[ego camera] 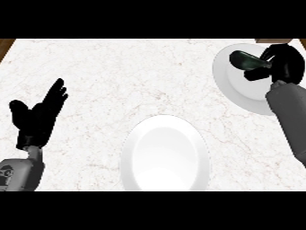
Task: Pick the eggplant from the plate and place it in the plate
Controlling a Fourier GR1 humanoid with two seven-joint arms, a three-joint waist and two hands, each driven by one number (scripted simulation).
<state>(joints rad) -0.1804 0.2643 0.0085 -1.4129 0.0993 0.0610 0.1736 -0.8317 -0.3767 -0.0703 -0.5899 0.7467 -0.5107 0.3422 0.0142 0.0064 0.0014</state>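
Eggplant [248,60] is held in the right robot hand over the far plate [238,92], up in the right corner of the bench [115,81]. We are seeing the right robot hand [277,65] right at it, fingers curling round the eggplant's right end; we are reading that as a grip already closed, though part of the contact is hidden behind the dark fingers. Whether the eggplant is touching the plate yet, we are not able to tell.

Near plate [165,155] is lying centre front, nothing on it, well apart from the far one. The far plate is where we are judging the eggplant is going.

Left robot hand [39,112] is resting at the left side, fingers straight and up, holding nothing.

Handling, as we are judging it: eggplant is looking dark and glossy, so probably smooth-skinned and a bit slippery; likely light, fairly stiff, not fragile. It is elongated and rounded, so it may be rolling or pivoting if held only at one end. We are thinking a hold across the thick middle, thumb opposite fingers, is safer than the tip. Plates are shallow, so the rim is hardly blocking the fingers.
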